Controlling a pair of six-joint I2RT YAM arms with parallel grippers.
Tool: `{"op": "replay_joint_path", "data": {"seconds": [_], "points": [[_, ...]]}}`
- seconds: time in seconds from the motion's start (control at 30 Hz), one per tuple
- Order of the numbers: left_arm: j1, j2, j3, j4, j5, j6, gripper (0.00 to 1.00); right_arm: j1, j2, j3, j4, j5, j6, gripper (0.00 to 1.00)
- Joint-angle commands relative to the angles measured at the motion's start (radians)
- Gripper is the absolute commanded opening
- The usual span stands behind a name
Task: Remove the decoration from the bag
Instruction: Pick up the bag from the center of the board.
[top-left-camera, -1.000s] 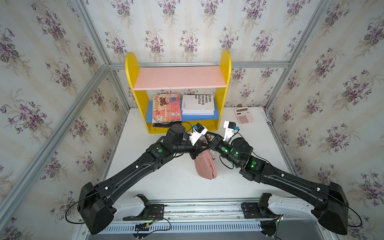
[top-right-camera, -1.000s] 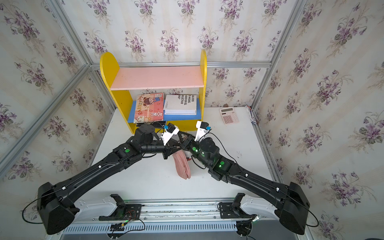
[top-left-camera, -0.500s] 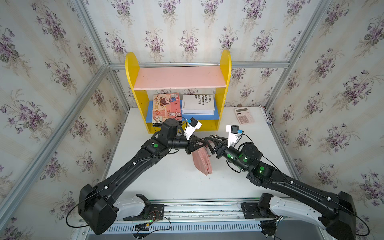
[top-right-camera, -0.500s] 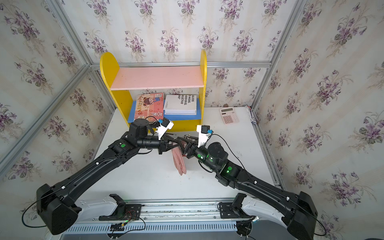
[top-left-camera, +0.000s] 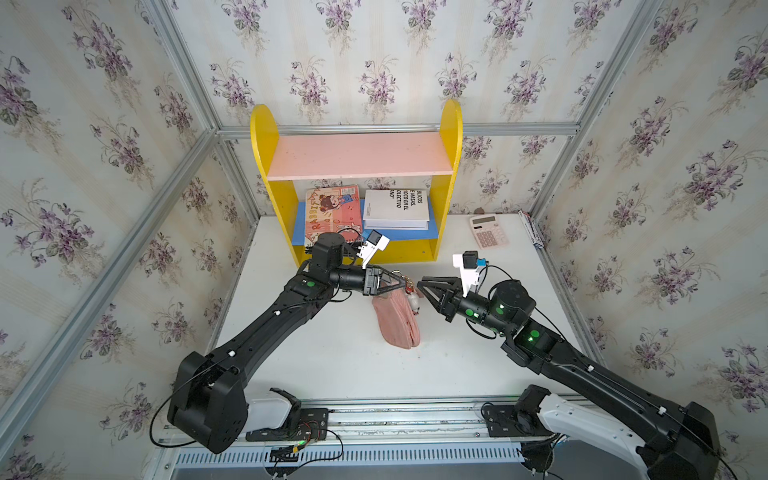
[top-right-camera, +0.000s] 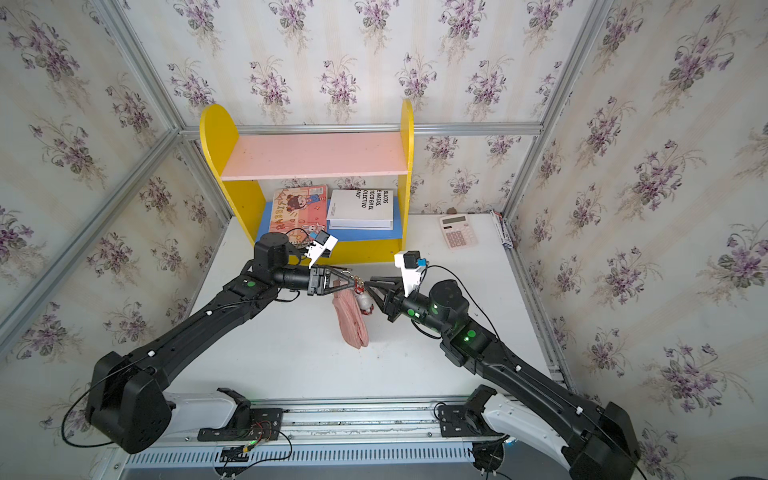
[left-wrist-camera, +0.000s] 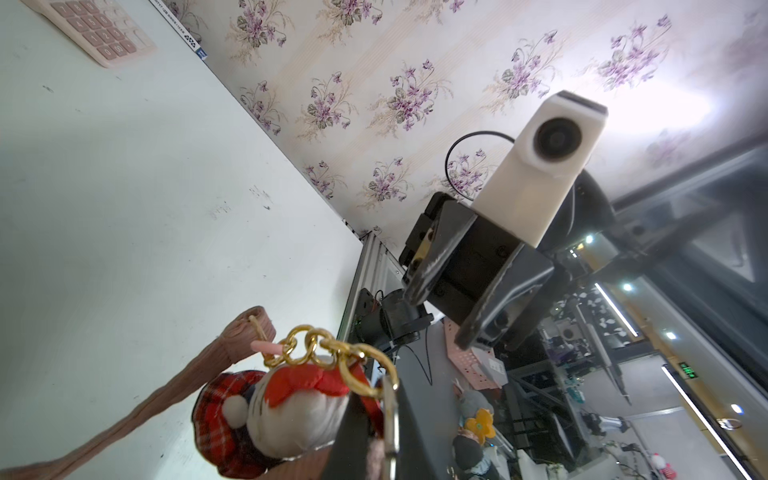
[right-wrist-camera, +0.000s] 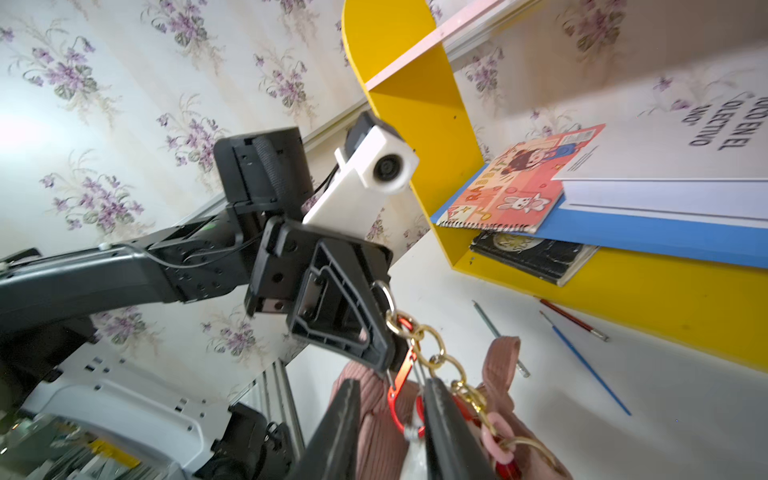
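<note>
the room was a small cell with flowered wallpaper and a metal frame, and a white table (top-left-camera: 332, 365) filled its floor. at the far edge stood a yellow shelf (top-left-camera: 451, 137) with a pink upper board. on its blue lower board lay a picture book (top-left-camera: 332, 212) and a white book (top-left-camera: 397, 208). a pink calculator (top-left-camera: 489, 231) lay on the table to the right of the shelf, well apart from the arms.

in both top views the two arms were close together over the middle of the table, in front of the shelf. the left gripper (top-left-camera: 404, 285) was closed, and the right wrist view showed its fingertips pinched on the gold chain (right-wrist-camera: 434, 351) at the top of the bag (top-left-camera: 397, 322). the bag hung down from this chain as a long pink shape. its lower end hung in the air above the table.

the decoration (top-left-camera: 414, 302) hung against the upper part of the bag, on the side toward the right arm. a red clasp (right-wrist-camera: 400, 390) was hooked into the chain above it.

the right gripper (top-left-camera: 424, 291) was just beside the decoration, with its jaws apart. in the right wrist view the red clasp lay in the gap between the two fingers (right-wrist-camera: 336, 428). whether a finger touched it, i could not tell.
</note>
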Motion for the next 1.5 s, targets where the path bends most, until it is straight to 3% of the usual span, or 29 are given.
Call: {"op": "replay_joint_path", "data": {"seconds": [0.0, 0.27, 0.43, 0.53, 0.63, 0.83, 1.0, 1.17, 1.47], "points": [[0.029, 0.001, -0.013, 0.196, 0.112, -0.172, 0.00, -0.001, 0.007, -0.004, 0.007, -0.061, -0.018, 0.29], [0.043, 0.023, -0.031, 0.205, 0.206, -0.266, 0.00, -0.007, 0.079, -0.008, -0.024, -0.085, -0.020, 0.29], [0.044, -0.008, -0.053, 0.148, 0.223, -0.226, 0.00, -0.012, 0.088, -0.037, 0.000, -0.034, -0.014, 0.31], [0.045, -0.016, -0.056, 0.115, 0.225, -0.197, 0.00, -0.022, 0.099, -0.030, 0.020, -0.102, -0.022, 0.31], [0.044, -0.008, -0.054, 0.104, 0.208, -0.182, 0.00, -0.021, 0.091, -0.037, 0.047, -0.169, -0.014, 0.39], [0.043, 0.004, -0.045, 0.107, 0.164, -0.181, 0.00, -0.007, -0.006, -0.075, 0.057, -0.081, -0.070, 0.46], [0.042, 0.005, -0.039, 0.106, 0.145, -0.201, 0.00, 0.068, -0.005, -0.052, -0.001, 0.095, -0.182, 0.55], [0.036, -0.006, -0.040, 0.087, 0.126, -0.201, 0.00, 0.126, 0.006, -0.019, -0.015, 0.186, -0.304, 0.52], [0.019, -0.010, -0.033, 0.083, 0.111, -0.201, 0.00, 0.163, 0.083, 0.027, -0.004, 0.177, -0.346, 0.46]]}}
